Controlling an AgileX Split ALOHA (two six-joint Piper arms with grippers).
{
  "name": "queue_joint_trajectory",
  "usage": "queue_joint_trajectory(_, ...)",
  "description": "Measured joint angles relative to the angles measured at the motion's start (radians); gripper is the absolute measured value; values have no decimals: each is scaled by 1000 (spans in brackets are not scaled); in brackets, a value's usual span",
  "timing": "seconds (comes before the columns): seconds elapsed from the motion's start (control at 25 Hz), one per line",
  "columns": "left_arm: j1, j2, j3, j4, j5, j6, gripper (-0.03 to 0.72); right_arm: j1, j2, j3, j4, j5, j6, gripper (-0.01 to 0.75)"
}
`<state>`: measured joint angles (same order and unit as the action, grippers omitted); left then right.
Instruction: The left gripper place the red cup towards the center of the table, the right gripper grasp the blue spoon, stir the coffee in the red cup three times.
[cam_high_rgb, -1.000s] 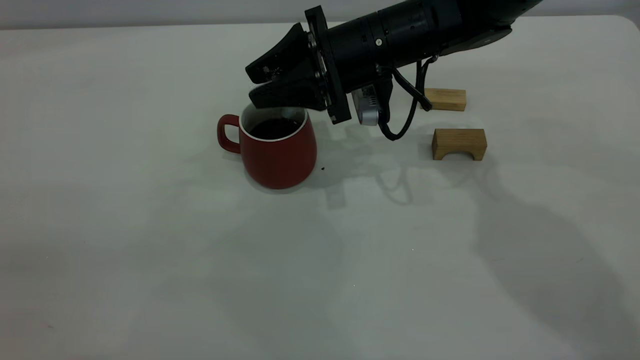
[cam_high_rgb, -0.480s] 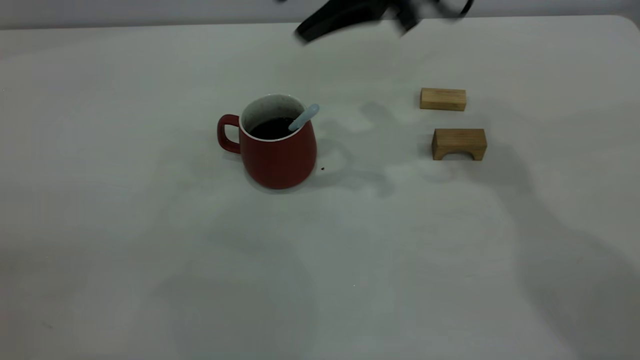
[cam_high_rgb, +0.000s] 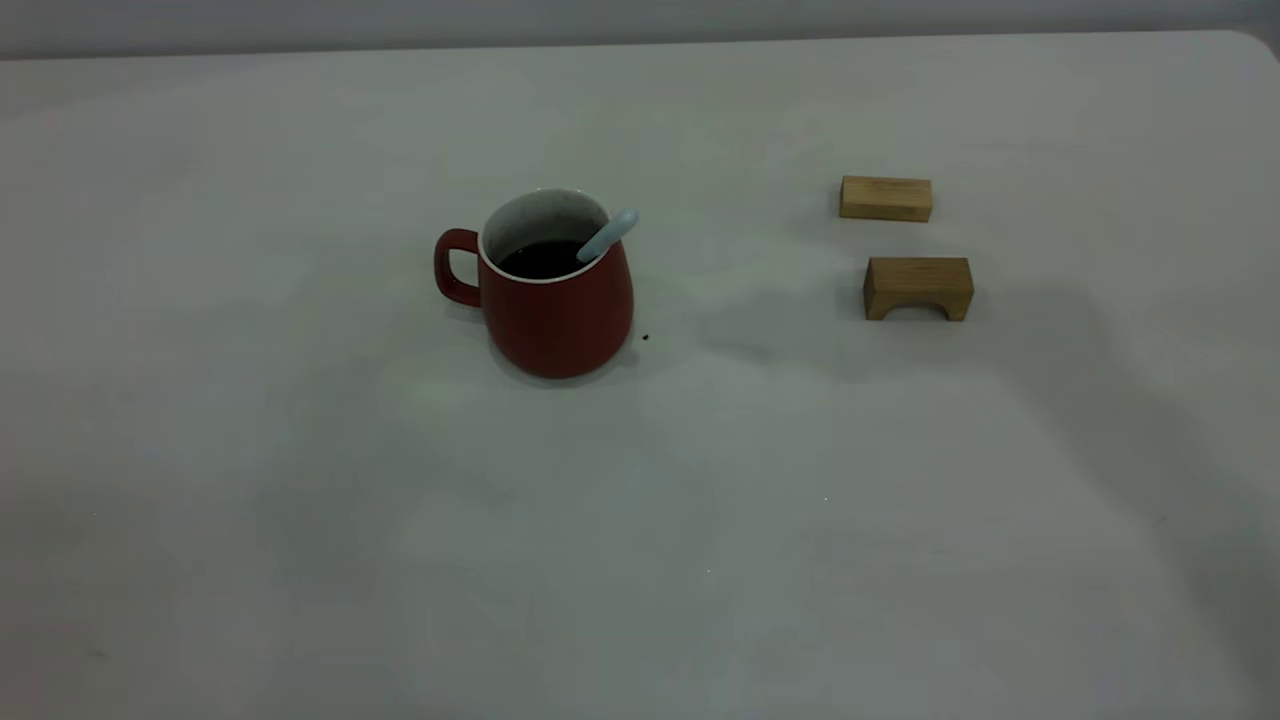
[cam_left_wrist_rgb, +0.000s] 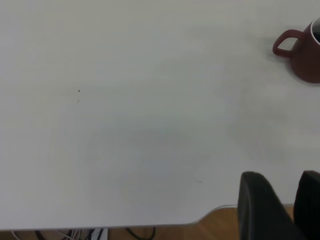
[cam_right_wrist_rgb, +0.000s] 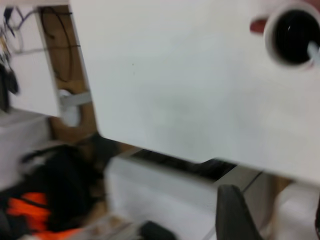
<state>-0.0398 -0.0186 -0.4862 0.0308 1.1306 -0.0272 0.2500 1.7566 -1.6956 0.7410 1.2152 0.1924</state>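
The spoon is leaning in the cup, handle toward the right arm; both grippers' jaws are standing open, empty.

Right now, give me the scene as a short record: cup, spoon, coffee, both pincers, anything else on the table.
red cup: upright on the table, handle toward the exterior view's left
blue spoon: in the cup, handle leaning on the rim, held by nothing
coffee: dark, well below the rim
left pincer: off the table's edge, far from the cup, open
right pincer: away from the table, holding nothing
wooden blocks: two, right of the cup, apart from it
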Motion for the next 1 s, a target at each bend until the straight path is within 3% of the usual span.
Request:
queue_joint_trajectory(0.2, 0, 0, 0, 0, 0, 0, 243, 2, -206, 16, -104, 14, -239, 399)
queue_joint_trajectory(0.36, 0, 0, 0, 0, 0, 0, 243, 2, -410, 130, -243, 21, -323, 383)
queue_joint_trajectory(0.68, 0, 0, 0, 0, 0, 0, 243, 2, -873, 542, -453, 22, -333, 355)
queue_joint_trajectory(1.0, 0, 0, 0, 0, 0, 0, 243, -36, -1319, 909, -476, 22, -336, 351)
